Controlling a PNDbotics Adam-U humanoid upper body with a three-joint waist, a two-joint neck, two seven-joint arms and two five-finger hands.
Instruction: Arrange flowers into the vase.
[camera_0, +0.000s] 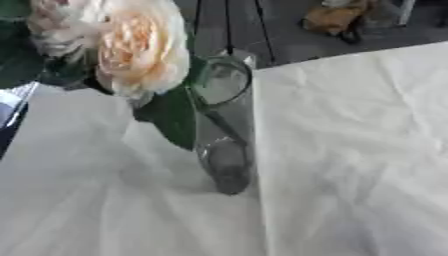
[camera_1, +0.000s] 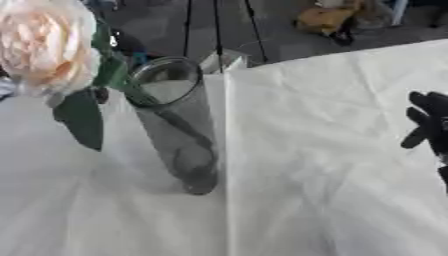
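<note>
A clear glass vase (camera_1: 179, 130) stands upright on the white tablecloth, left of the middle. A peach flower (camera_0: 140, 47) leans out over the vase's left rim. Its green stem (camera_1: 171, 117) runs slanting down inside the glass, and a large dark leaf (camera_0: 175, 120) hangs outside the rim. A paler pink flower (camera_0: 52, 25) sits behind the peach one at the upper left; where its stem goes is hidden. My right hand (camera_1: 427, 125) shows only in the right eye view, at the right edge. It is open, well clear of the vase and holding nothing. My left hand is mostly hidden behind the flowers.
The white cloth (camera_0: 350, 150) covers the table, with a crease running down from the vase's foot. The far edge slants across the top, with dark floor beyond it and a brown-yellow object (camera_0: 337, 17) lying there. A blue-white thing (camera_0: 9, 110) pokes in at the left edge.
</note>
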